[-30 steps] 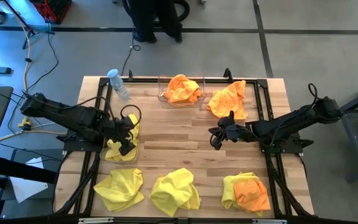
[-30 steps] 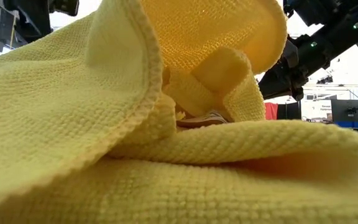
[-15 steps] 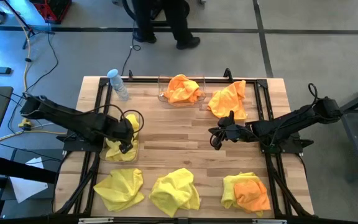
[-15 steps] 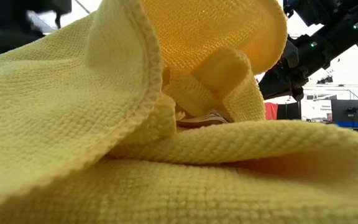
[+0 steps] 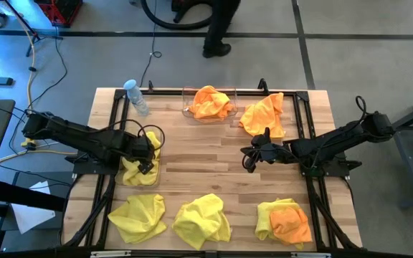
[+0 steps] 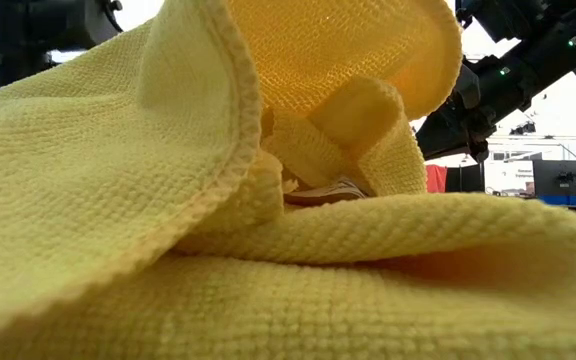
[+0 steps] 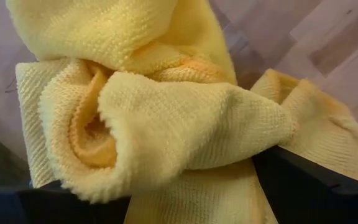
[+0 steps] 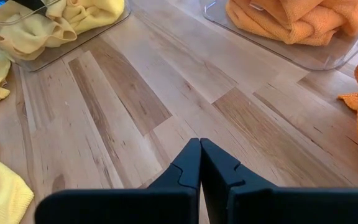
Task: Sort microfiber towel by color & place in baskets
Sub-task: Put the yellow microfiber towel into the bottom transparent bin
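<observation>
- High view shows you the left gripper (image 5: 146, 159) over the left basket (image 5: 140, 179), fingers spread around a bunched yellow towel (image 5: 132, 170); its long axis cannot be told.
- Your right gripper (image 5: 249, 159) hangs closed and empty over bare table (image 5: 199, 154).

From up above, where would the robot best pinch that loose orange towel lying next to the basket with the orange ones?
Probably at the raised fold near the middle of the loose orange towel, coming straight down from above. It lies crumpled on the table beside the orange basket, so its ridges give fingers something to close on. The shut right gripper is nearest and would have to open first.
</observation>
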Robot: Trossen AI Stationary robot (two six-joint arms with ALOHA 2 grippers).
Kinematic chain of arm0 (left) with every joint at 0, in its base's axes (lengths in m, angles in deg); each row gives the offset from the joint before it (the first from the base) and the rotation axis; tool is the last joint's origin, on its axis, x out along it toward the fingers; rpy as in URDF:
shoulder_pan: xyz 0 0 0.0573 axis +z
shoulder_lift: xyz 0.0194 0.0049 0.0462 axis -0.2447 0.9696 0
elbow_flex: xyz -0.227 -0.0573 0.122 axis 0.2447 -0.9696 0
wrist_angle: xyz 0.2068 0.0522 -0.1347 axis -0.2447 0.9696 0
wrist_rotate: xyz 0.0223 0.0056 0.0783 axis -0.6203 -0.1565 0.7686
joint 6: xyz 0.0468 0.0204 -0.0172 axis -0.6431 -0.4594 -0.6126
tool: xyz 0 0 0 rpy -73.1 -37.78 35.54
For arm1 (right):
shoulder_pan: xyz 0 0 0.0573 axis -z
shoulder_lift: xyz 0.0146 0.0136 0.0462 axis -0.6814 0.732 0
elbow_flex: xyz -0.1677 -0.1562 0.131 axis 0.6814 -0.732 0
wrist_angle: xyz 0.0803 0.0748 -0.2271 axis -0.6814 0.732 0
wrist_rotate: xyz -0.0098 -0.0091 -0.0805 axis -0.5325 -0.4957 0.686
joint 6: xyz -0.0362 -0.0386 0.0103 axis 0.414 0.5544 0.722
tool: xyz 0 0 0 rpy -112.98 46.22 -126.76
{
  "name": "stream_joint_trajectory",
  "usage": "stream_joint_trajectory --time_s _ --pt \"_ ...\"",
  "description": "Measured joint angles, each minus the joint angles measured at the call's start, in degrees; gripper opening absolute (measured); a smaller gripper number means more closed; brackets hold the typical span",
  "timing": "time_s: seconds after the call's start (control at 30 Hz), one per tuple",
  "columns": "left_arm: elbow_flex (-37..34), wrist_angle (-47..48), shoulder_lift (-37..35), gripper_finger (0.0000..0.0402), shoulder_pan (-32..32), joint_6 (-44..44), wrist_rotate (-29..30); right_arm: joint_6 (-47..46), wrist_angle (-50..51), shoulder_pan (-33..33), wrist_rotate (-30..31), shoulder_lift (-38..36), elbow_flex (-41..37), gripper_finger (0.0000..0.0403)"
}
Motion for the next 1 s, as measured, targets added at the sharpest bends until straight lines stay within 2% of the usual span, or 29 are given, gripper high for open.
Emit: stream_joint_trajectory --time_s 0.47,1.0 --pt "13.1 9.0 -0.5 0.0296 -5.3 1.9 7.0 0.0 0.0 0.0 0.0 0.0 0.0 0.0000" --pt "21.1 10.7 2.0 0.0290 -18.3 16.2 14.4 0.1 0.2 0.0 0.0 0.0 0.0 0.0000"
